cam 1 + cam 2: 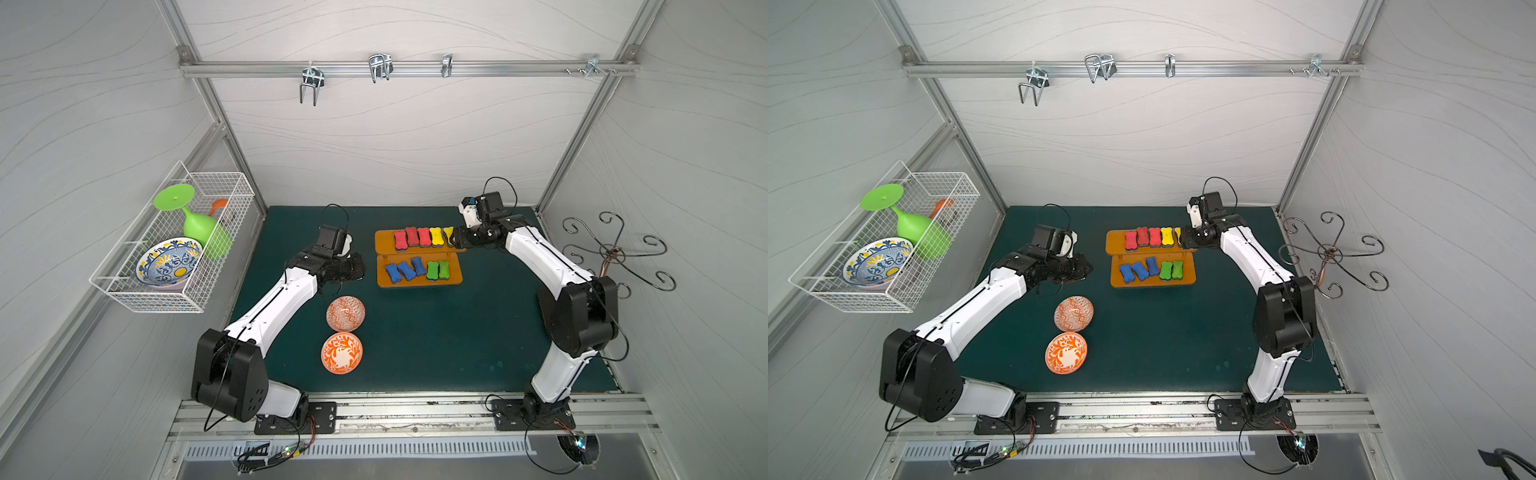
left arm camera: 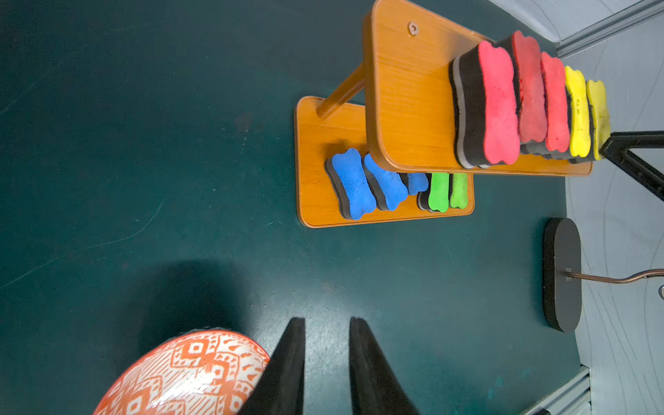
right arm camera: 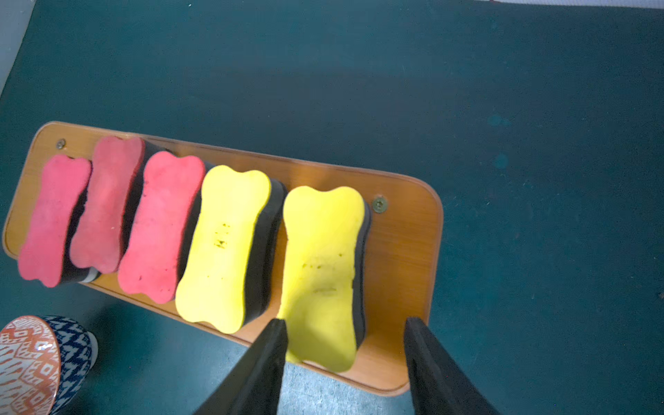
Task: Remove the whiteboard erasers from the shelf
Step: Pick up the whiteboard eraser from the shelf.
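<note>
Right gripper [image 3: 345, 321] stands open astride the yellow whiteboard eraser [image 3: 323, 258] at three o'clock on the shelf [image 3: 402, 251]. Left gripper [image 2: 327, 319], narrowly parted, holds nothing

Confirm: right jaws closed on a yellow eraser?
No: right gripper straddles the end yellow eraser, jaws open, gap on one side.

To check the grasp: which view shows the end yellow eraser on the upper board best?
The right wrist view: the yellow eraser is large, its top face clear, between the jaws. Both top views show only a sliver; the left wrist view shows it edge-on, far off.
</note>
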Robot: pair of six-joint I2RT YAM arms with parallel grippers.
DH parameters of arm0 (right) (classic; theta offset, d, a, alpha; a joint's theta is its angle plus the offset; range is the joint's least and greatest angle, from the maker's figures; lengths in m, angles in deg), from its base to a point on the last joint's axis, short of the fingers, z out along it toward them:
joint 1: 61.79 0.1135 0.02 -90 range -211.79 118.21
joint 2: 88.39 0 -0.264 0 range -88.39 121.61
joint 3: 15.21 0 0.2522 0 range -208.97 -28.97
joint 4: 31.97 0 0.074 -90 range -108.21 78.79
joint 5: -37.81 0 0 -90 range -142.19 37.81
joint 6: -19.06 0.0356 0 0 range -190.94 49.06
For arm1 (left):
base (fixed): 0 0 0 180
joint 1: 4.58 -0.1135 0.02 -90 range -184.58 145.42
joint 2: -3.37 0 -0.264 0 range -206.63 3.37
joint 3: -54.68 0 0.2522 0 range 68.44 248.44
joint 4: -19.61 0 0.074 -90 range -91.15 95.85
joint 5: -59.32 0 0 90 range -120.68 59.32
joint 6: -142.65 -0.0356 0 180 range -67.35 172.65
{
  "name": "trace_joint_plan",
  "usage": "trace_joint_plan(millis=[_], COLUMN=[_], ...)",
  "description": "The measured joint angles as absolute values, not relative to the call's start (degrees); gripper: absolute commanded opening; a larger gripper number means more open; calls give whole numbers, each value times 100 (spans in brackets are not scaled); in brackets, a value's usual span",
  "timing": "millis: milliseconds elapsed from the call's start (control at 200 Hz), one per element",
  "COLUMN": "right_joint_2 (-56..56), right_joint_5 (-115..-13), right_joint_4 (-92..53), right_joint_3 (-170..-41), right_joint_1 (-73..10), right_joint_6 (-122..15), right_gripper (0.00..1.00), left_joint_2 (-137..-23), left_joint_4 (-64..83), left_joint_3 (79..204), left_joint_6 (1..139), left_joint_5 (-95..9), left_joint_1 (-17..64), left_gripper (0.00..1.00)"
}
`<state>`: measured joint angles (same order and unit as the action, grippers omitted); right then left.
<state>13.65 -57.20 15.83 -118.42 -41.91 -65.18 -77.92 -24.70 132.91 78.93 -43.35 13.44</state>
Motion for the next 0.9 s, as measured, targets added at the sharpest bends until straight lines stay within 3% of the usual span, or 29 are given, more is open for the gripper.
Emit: trace_joint_plan(millis=[345, 900], right_joint_2=[1406, 2020], right_joint_5=[-5607, -5228], right_joint_4=[1624, 1775], right_joint_3=[-12238, -12662], right_joint_1=[-4097, -3914], right_joint_6=[-6656, -6807], right_gripper=[64, 53], left_joint_2=[-7792, -7792], left_joint_4=[-2465, -2463], left_joint_3=[13282, 13258], left_joint_6=[7911, 7941], left_joint_5=[-4398, -4486], left_joint_1=[1344, 1349], left_gripper=[26, 26])
